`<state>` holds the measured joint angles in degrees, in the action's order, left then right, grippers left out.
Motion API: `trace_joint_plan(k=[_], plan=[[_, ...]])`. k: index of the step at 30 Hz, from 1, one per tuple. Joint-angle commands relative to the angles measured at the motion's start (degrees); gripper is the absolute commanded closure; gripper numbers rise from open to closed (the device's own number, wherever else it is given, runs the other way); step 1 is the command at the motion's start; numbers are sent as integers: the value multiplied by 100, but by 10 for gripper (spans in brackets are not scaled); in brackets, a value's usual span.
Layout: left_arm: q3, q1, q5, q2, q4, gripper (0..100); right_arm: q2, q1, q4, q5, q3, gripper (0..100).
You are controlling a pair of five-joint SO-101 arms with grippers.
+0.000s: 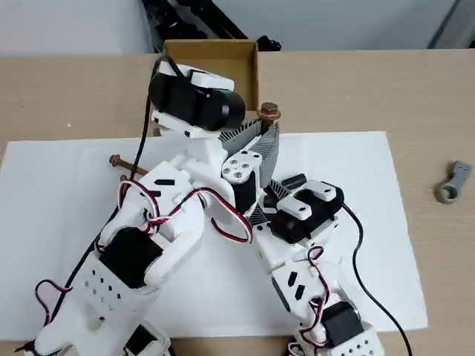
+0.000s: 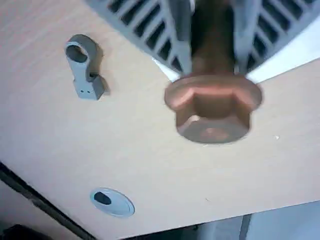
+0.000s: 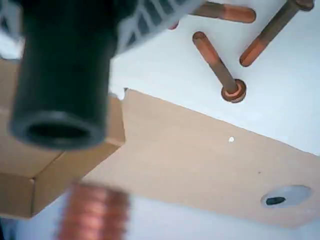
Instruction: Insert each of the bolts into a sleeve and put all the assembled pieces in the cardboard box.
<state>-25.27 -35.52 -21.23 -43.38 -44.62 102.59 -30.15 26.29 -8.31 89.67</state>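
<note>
Three loose bolts (image 3: 218, 65), one sleeve (image 3: 60, 90), one box (image 1: 215, 55)

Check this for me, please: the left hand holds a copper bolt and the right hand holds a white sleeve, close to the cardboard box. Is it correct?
One detail is wrong: the sleeve in the right hand is black, not white; the right wrist view shows it. The left hand does hold a copper bolt, close to the cardboard box.
</note>
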Motion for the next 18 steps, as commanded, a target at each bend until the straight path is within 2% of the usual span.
trace_joint_plan(k=[1,10,18], plan=[[31,9,-62,-53,-18,995,22,-48,13,-62,-44,995],[-347,44,-53,-53,26,995,22,-48,13,-62,-53,995],[338,457,-53,-53,193,995,22,-48,13,-53,-53,995]])
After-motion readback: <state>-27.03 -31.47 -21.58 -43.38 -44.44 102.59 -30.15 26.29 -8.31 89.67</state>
